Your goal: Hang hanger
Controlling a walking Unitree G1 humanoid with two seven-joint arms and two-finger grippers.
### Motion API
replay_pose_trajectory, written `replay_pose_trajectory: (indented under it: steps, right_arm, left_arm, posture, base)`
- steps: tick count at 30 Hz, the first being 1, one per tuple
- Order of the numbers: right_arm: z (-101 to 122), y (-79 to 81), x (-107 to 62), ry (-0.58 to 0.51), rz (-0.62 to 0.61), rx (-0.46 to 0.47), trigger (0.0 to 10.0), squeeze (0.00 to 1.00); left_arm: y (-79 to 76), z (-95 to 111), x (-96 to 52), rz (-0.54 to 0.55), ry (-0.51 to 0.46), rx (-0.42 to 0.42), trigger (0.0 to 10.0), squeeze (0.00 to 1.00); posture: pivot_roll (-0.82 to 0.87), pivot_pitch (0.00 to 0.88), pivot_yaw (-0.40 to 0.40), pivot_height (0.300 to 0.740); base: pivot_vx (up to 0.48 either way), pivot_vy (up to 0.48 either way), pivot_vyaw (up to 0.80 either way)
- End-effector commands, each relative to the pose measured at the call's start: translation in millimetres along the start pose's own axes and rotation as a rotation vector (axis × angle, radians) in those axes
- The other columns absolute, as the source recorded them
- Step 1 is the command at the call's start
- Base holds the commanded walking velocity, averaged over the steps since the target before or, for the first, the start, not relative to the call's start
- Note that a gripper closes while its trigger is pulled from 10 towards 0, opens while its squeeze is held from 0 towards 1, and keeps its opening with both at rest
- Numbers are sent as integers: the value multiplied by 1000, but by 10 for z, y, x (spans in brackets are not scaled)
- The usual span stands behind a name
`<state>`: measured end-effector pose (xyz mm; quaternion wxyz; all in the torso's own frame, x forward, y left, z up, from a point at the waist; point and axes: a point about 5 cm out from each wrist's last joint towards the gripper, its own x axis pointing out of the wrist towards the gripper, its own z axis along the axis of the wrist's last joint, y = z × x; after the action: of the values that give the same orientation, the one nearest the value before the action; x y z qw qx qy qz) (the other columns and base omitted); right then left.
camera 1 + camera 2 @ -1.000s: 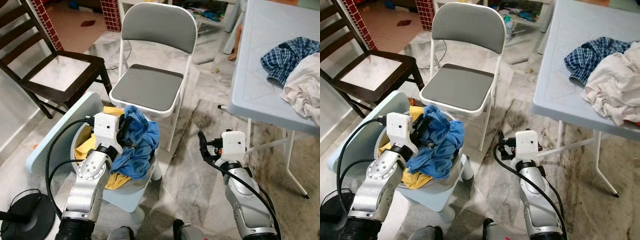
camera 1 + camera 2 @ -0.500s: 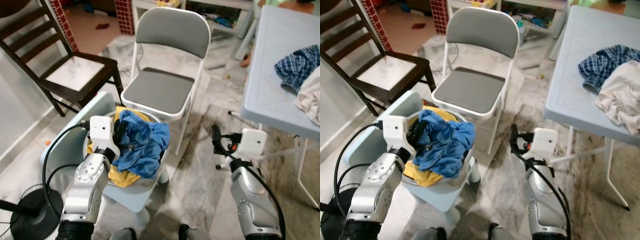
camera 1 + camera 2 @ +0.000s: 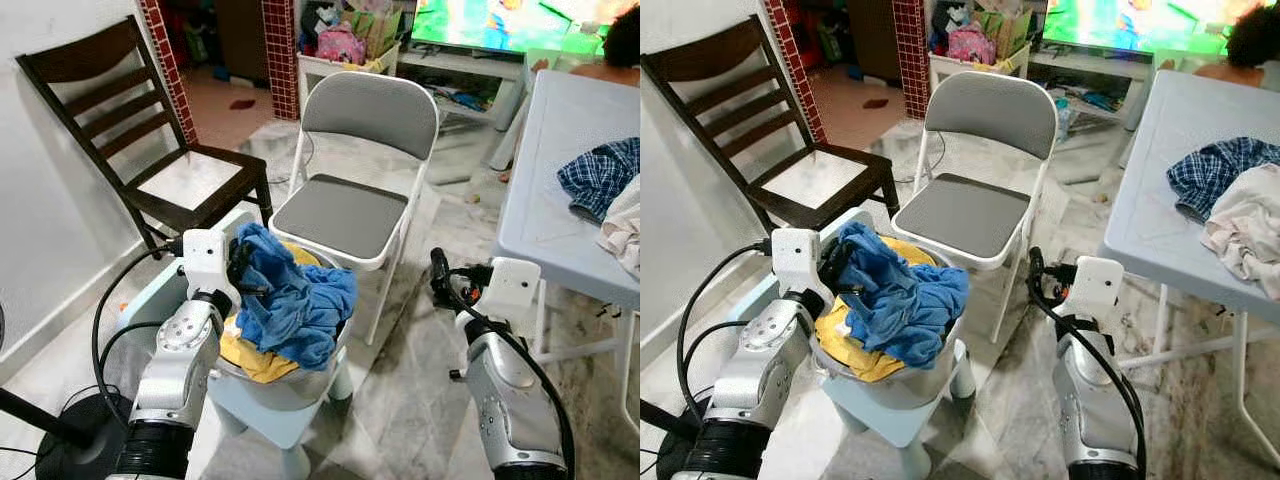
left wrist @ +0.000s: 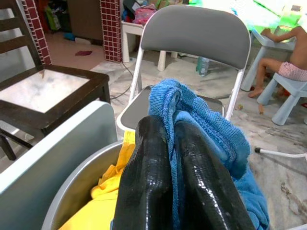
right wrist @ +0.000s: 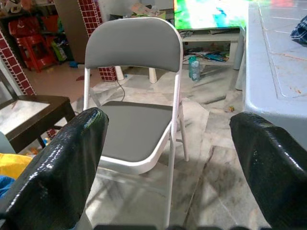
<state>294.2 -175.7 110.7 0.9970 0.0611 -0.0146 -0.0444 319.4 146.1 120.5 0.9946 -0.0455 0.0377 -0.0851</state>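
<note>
The left gripper (image 4: 165, 182) has its two glossy black fingers pressed close together on a fold of a blue knitted garment (image 3: 300, 300), which stands up in a ridge between and above them. The garment is soft and rumpled, draped over the rim of a round grey metal tub (image 3: 925, 368) and spilling down the side nearer the folding chair. Under it lies crumpled yellow cloth (image 3: 255, 355). The tub sits on a low pale blue plastic stool (image 3: 285, 425), with a pale blue panel (image 4: 53, 158) leaning against its left side.

The right gripper (image 5: 168, 158) hovers with its fingers spread wide and nothing between them, pointing toward a folding chair with grey padded seat and back on a white tube frame (image 3: 365, 160), which stands just beyond the tub. No hanger can be made out, so its place and direction cannot be told.

To the robot's left stands a dark wooden slat-back chair (image 3: 130, 130) against a white wall. On the right is a pale blue plastic table (image 3: 1165, 190) with a blue checked shirt (image 3: 1220, 175) and a cream crumpled cloth (image 3: 1250, 235) heaped on it. The floor is worn, mottled grey marble tile (image 3: 410, 400). Red brick-patterned pillars (image 3: 160, 45) and a bright television screen (image 3: 1130, 20) close the room behind; a person's bare leg (image 4: 268, 62) shows by a small stool.
</note>
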Motion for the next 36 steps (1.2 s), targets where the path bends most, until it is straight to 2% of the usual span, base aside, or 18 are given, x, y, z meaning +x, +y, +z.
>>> replay_pose_trajectory:
  steps: [1, 9, 27, 30, 36]
  right_arm:
    - [-24, -8, -16, 8, 5, 0, 10000, 0]
    - [-25, -38, -20, 14, -6, -5, 10000, 0]
    - [-38, -17, -19, 24, 8, -19, 10000, 0]
    - [-35, -22, -20, 26, 8, -23, 10000, 0]
    - [-36, -22, -40, 32, 12, -30, 10000, 0]
  left_arm:
    - [-4, 10, 13, 3, -2, 11, 10000, 0]
    - [-30, -34, 21, 2, 12, 5, 10000, 0]
    - [-30, -37, 7, 1, 11, 5, 10000, 0]
    - [-31, -32, 2, -3, 1, -2, 10000, 0]
    - [-22, -22, -26, -59, -27, -74, 10000, 0]
  posture:
    - [133, 29, 40, 740]
    - [121, 41, 38, 740]
    - [128, 58, 29, 740]
    - [125, 64, 26, 740]
    - [118, 78, 24, 740]
  base:
    - [0, 0, -450]
    - [-147, 0, -726]
    - [-287, 0, 0]
    - [0, 0, 0]
    - [0, 0, 0]
